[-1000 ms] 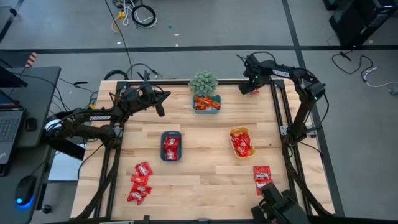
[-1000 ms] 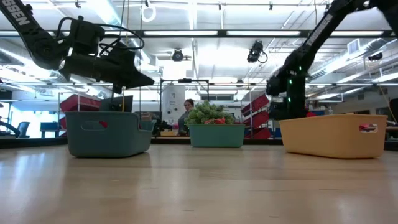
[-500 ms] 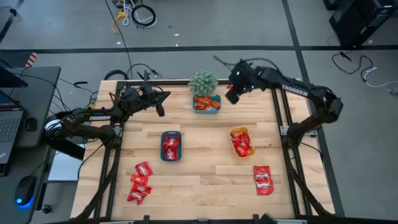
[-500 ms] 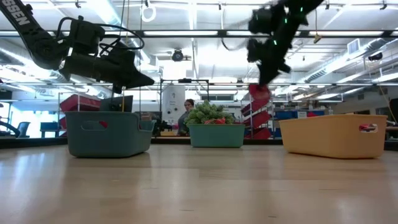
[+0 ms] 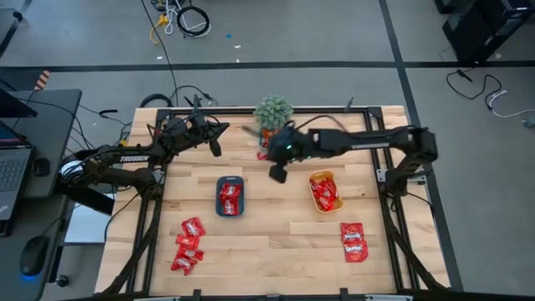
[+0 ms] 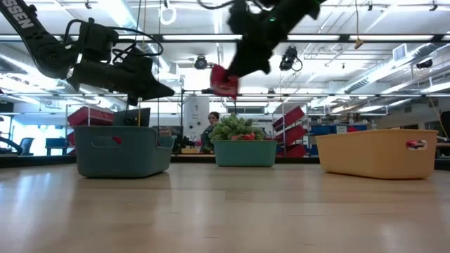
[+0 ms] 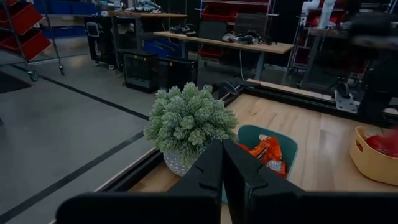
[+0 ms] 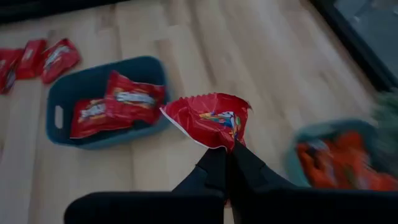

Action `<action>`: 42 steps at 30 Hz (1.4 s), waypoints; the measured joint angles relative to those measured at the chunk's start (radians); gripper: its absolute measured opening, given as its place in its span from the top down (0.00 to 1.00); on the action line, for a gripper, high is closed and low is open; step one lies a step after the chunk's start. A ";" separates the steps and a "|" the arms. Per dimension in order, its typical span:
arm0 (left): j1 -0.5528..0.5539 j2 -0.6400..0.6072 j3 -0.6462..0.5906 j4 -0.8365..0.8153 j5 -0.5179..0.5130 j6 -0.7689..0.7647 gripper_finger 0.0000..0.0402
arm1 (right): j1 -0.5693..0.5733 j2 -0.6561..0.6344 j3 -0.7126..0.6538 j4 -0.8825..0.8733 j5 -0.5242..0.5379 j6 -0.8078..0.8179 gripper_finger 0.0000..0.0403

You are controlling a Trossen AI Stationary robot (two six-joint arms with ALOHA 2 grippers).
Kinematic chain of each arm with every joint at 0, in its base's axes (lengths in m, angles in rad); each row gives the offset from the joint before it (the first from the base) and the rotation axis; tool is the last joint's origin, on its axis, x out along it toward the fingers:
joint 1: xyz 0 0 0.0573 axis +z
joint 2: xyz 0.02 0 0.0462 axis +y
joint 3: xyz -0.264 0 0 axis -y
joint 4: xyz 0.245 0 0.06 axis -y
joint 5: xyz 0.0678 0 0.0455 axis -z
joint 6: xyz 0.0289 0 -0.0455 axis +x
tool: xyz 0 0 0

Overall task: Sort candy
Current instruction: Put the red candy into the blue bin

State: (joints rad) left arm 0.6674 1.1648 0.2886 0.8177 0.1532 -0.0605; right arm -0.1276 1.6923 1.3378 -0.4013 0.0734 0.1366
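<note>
In the high view the right arm crosses over the teal tray (image 5: pixel 288 147) by the potted plant (image 5: pixel 273 110), hiding most of that tray; only a bit of its orange candy shows there, though the left wrist view shows the orange packets (image 7: pixel 266 152) inside it plainly. The right gripper (image 5: pixel 269 155) is small and dark from above, and its fingertips are hard to make out there. Its own wrist view settles it: the fingers (image 8: pixel 214 169) are pressed together on the lower edge of a red candy packet (image 8: pixel 208 120), which stands up above them. In the low view that packet (image 6: pixel 224 81) hangs high over the table, well clear of every tray rim.

The packet sits above bare wood between the teal tray and the blue tray (image 5: pixel 230 197), which holds red packets. The yellow tray (image 5: pixel 325 191), also holding red packets, lies toward the table's right edge. Loose red packets lie near the front left corner (image 5: pixel 188 245) and near the front right corner (image 5: pixel 353 241). The middle of the table's front half is open wood.

The left gripper (image 5: pixel 216 149) waits over the back left corner of the table, its fingers closed together on nothing in its wrist view.
</note>
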 joint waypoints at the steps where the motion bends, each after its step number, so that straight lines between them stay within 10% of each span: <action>1: 0.000 0.000 0.000 0.000 0.000 0.000 0.97 | 0.013 0.033 0.028 0.004 0.000 -0.006 1.00; 25: 0.000 0.000 0.000 -0.001 0.000 0.003 0.97 | 0.152 0.558 0.447 0.059 -0.280 -0.001 0.95; 42: 0.000 0.000 0.000 -0.002 0.000 0.003 0.97 | 0.133 0.548 0.448 0.093 -0.279 -0.066 0.26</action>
State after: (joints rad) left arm 0.6676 1.1648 0.2886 0.8162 0.1532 -0.0574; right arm 0.0055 2.2398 1.7859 -0.3088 -0.2058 0.0704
